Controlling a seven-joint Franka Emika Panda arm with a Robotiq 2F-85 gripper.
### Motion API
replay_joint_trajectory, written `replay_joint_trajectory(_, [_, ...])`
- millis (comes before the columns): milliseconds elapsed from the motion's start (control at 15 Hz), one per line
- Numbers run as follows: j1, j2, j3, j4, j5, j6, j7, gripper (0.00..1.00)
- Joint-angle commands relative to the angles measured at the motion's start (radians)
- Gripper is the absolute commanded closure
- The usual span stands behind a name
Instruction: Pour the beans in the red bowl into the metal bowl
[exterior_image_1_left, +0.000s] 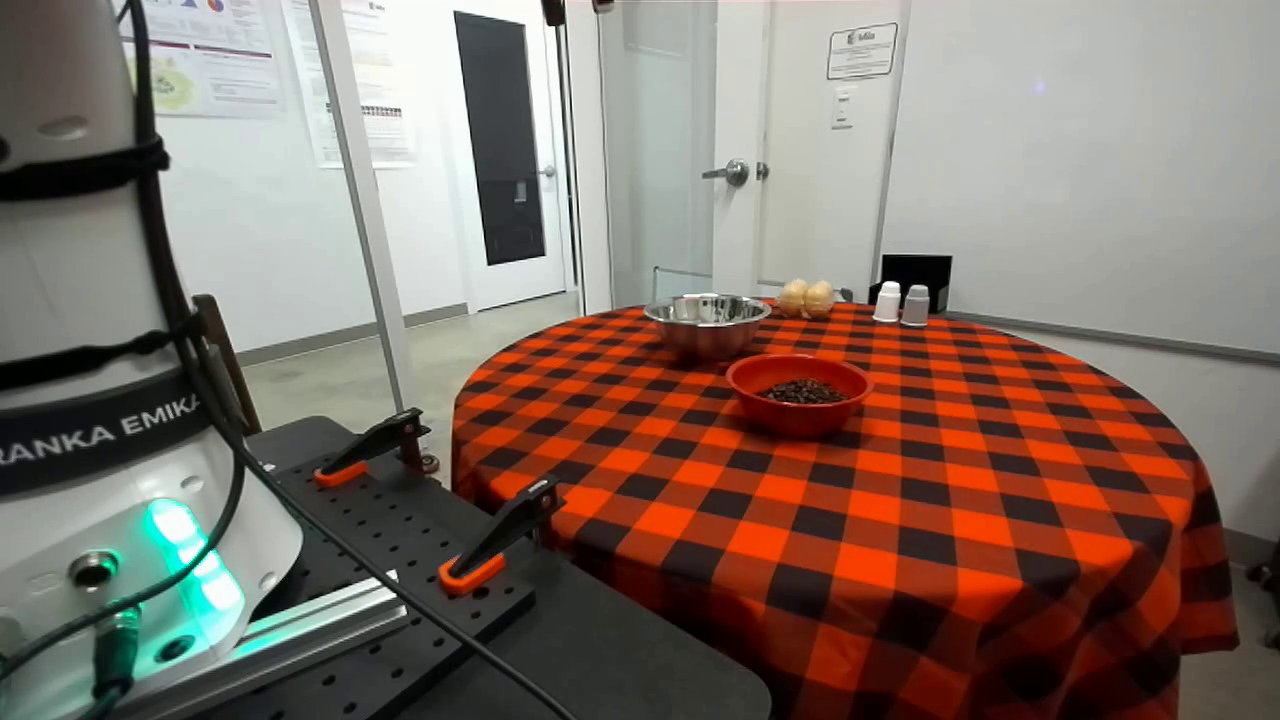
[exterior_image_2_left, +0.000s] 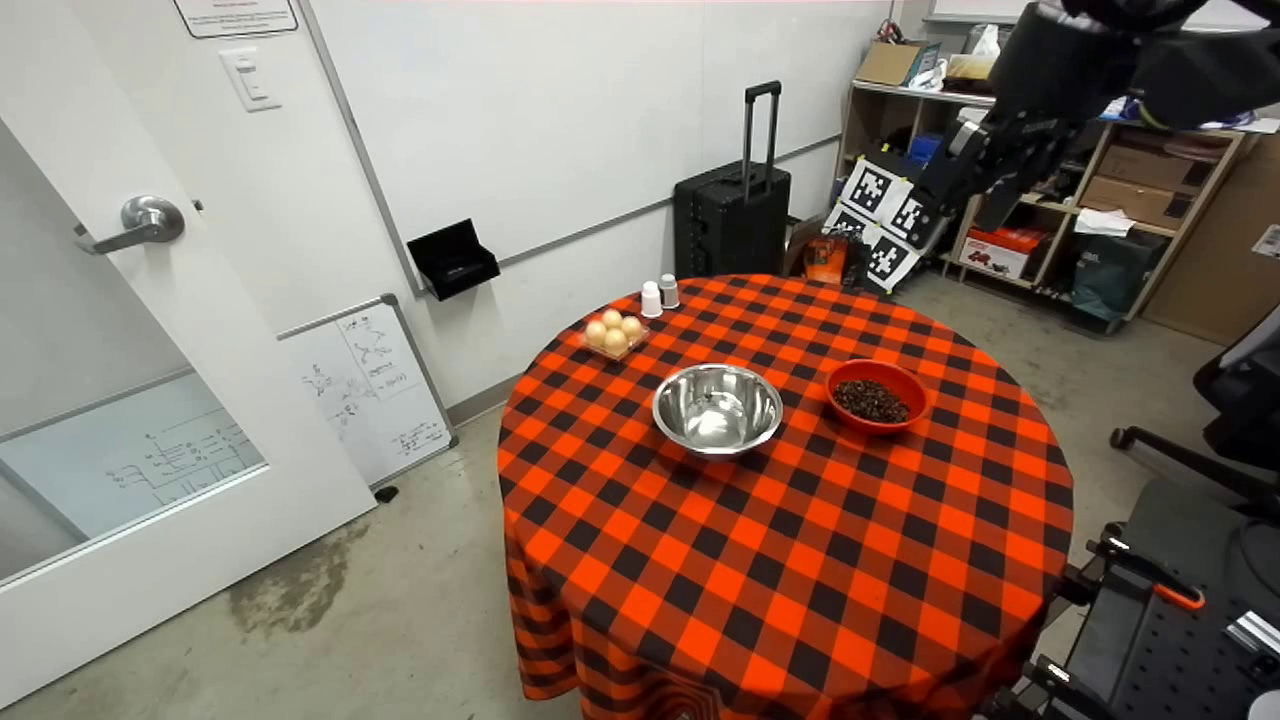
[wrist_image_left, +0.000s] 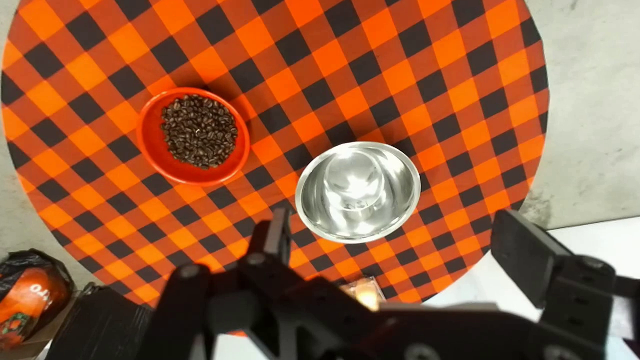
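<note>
The red bowl (exterior_image_1_left: 745, 385) stands upright on the checkered table with the dark beans (exterior_image_1_left: 803, 391) in it. The red bowl (exterior_image_2_left: 908, 388) and beans (exterior_image_2_left: 870, 402) also show in an exterior view. In the wrist view the red bowl (wrist_image_left: 150, 150) is at left, with the beans (wrist_image_left: 200, 131) inside. The metal bowl (exterior_image_1_left: 708, 325) stands beside it, apart, and also shows in an exterior view (exterior_image_2_left: 718, 412) and the wrist view (wrist_image_left: 357, 192); no beans show in it. My gripper (wrist_image_left: 391, 215) is wide open and empty, high above the table; an exterior view (exterior_image_2_left: 962, 212) shows it too.
A clear pack of eggs (exterior_image_2_left: 614, 334) lies near the metal bowl, at the table's edge. A white shaker (exterior_image_2_left: 651, 299) and a grey shaker (exterior_image_2_left: 669, 291) stand beside it. The round table (exterior_image_1_left: 960, 510) has a red-black cloth. Clamps (exterior_image_1_left: 500, 530) sit on the robot's base plate.
</note>
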Motion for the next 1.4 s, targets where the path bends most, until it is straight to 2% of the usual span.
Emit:
replay_joint_trajectory(0, [-0.030, 0.168, -0.046, 0.025, -0.011, 0.100, -0.025, 0.00])
replay_joint_trajectory(133, [-0.051, 0.244, -0.089, 0.034, -0.025, 0.138, -0.074, 0.00])
replay_joint_trajectory(533, [-0.127, 0.399, -0.271, 0.054, -0.029, 0.182, -0.370, 0.00])
replay_joint_trajectory(800, [-0.193, 0.525, -0.369, 0.063, 0.018, 0.235, -0.442, 0.00])
replay_joint_trajectory(1067, [-0.231, 0.671, -0.401, 0.082, 0.114, 0.254, -0.500, 0.00])
replay_joint_trajectory(1333, [-0.252, 0.796, -0.365, 0.117, 0.197, 0.246, -0.551, 0.00])
